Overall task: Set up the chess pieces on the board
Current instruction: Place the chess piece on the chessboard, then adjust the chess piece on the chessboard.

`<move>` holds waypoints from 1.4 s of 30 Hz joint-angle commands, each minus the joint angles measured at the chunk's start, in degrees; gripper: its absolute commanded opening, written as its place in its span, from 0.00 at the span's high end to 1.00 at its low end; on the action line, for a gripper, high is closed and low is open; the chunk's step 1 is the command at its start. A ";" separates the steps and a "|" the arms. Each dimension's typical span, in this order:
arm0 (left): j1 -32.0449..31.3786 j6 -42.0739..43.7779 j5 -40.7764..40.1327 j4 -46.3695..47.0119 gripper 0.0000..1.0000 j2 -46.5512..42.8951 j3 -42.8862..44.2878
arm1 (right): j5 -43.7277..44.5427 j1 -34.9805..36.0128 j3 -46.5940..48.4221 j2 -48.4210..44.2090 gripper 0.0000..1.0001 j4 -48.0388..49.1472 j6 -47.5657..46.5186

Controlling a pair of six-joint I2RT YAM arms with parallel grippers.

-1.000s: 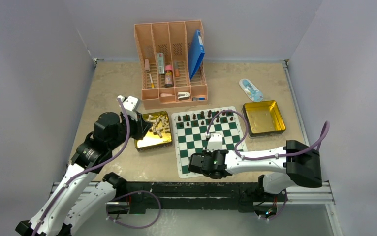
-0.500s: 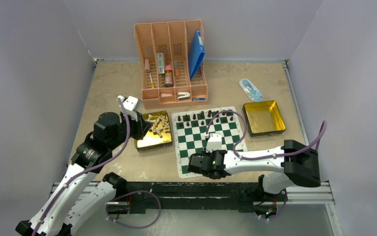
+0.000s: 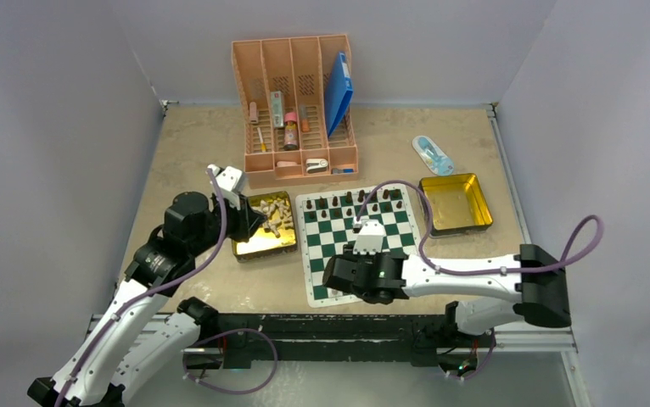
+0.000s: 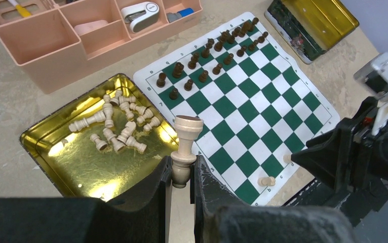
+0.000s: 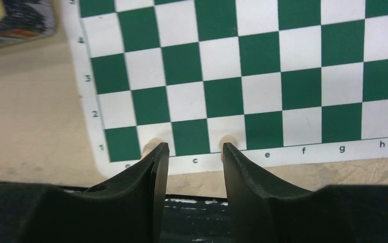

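Left hand (image 4: 182, 172): it is clenching one pale chessman (image 4: 187, 147) by the head. The piece is upside down between the fingers, its flat base rising above the fingertips. In the left wrist view the hand is hovering over the near right corner of the gold tin (image 4: 75, 169), just beside the left border of the board (image 4: 263, 96). I am counting about a dozen loose pale chessmen (image 4: 116, 126) lying on their sides in that tin.

Right hand (image 5: 192, 152): the fingers are standing apart and are gripping nothing. The hand is sitting low over the near edge of the board, with a green first-row square showing in the gap. Two pale chessmen (image 5: 227, 140) are standing on the first row, one peeking out behind each fingertip; I cannot tell whether either is touching a finger. From the left wrist view only one is showing as upright and clear of the hand's black body; the other is partly hidden by a fingertip.

Board: it is lying flat on the tabletop (image 3: 203, 144) between the two tins. Dark chessmen (image 4: 207, 55) are filling its two far rows. The second gold tin (image 3: 455, 203) is sitting at the right, and the pink organiser (image 3: 296, 110) is standing behind.
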 commanded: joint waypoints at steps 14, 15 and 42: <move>0.22 -1.03 2.53 0.97 0.99 0.11 -0.10 | -2.22 -0.77 -5.85 -4.13 0.55 -0.97 0.55; 0.22 -1.03 2.44 0.90 0.99 0.04 -0.15 | -2.57 -0.86 -6.15 -4.04 0.55 -0.32 -0.02; 0.26 -0.26 1.54 1.06 0.99 -0.70 -0.29 | -0.41 -2.20 -4.16 0.28 0.78 2.75 -3.20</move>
